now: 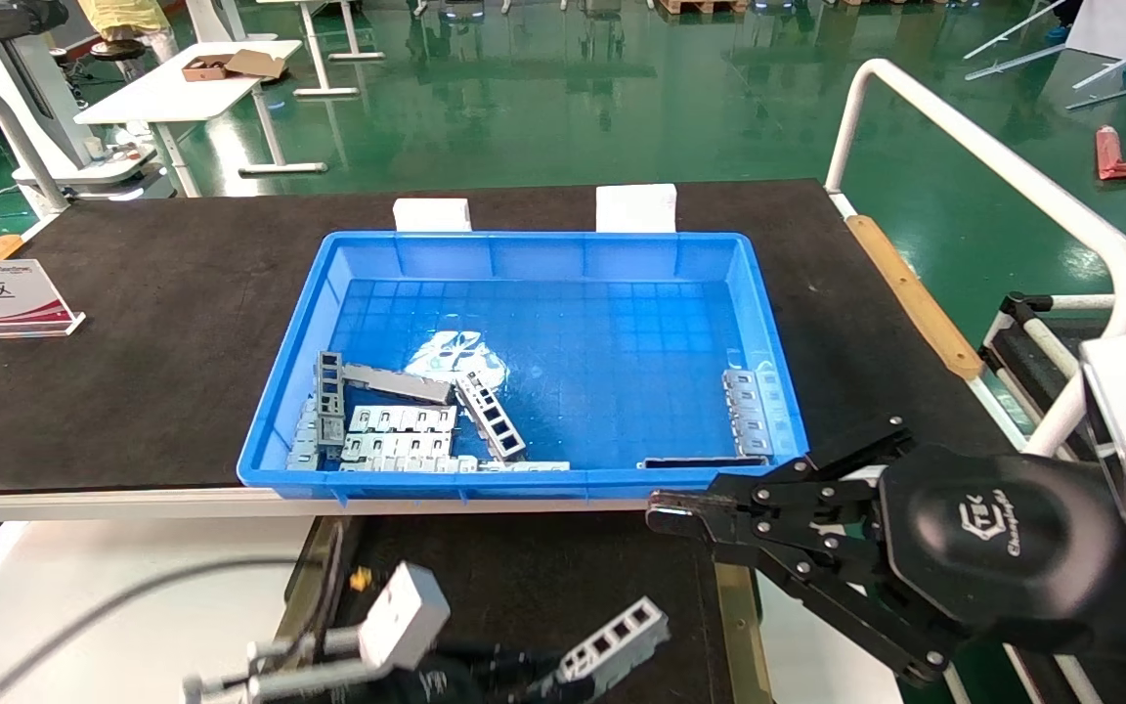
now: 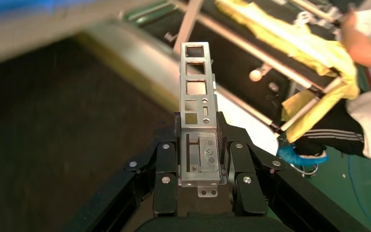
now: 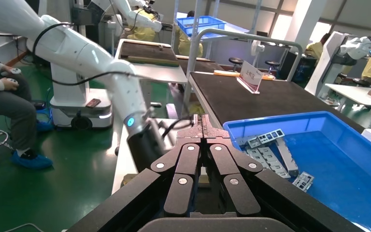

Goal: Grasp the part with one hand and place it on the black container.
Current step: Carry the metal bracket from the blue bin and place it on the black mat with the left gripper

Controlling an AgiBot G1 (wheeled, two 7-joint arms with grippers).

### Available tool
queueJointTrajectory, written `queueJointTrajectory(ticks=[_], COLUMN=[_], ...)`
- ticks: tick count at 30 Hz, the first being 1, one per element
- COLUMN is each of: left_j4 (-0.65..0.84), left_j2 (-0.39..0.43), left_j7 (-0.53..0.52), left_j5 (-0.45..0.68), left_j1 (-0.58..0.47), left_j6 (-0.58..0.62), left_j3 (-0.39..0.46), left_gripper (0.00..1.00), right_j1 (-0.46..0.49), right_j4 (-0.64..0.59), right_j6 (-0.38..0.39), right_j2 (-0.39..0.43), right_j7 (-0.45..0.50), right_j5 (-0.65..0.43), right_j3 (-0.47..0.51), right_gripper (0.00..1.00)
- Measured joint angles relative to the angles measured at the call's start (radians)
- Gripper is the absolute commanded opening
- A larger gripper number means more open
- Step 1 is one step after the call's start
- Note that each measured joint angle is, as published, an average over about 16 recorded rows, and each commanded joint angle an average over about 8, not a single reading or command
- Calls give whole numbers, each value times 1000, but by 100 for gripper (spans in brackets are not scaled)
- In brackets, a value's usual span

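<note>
My left end effector (image 2: 199, 159) was clamped on the slim silver-grey windowed metal bracket bar (image 2: 196, 87), holding it above the shallow matte black tray with olive-brass rails (image 1: 524, 577). My right end effector (image 1: 666, 513) was clenched empty near the blue plastic bin (image 1: 768, 323).

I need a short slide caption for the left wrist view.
Left end effector grips the part above the black container.

tray (image 1: 524, 577): bare under held part (image 1: 612, 640) | right gripper (image 1: 666, 513): beside tray's right rail | bin (image 1: 524, 484): walled far edge
</note>
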Motion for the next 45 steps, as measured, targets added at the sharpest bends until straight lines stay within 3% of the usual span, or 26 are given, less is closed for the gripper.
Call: queueJointTrajectory(ticks=[9, 21, 30, 40, 42, 45], left_j4=[-3, 84, 168, 222, 226, 230], left_j2=[90, 248, 344, 409, 416, 424], left_j7=[-124, -292, -364, -388, -388, -386], left_j5=[30, 3, -97, -225, -247, -275], left_j1=[73, 50, 3, -49, -57, -67], left_j6=[-304, -642, -811, -911, -923, -939], left_j3=[72, 206, 307, 402, 418, 439], left_gripper=[0, 0, 0, 0, 5, 25], right_j1=[0, 0, 0, 0, 0, 0], right_j4=[0, 0, 0, 0, 0, 0], right_j6=[0, 0, 0, 0, 0, 0], right_j2=[0, 0, 0, 0, 0, 0], right_j7=[0, 0, 0, 0, 0, 0], right_j5=[0, 0, 0, 0, 0, 0], right_j3=[0, 0, 0, 0, 0, 0], right_gripper=[0, 0, 0, 0, 7, 43])
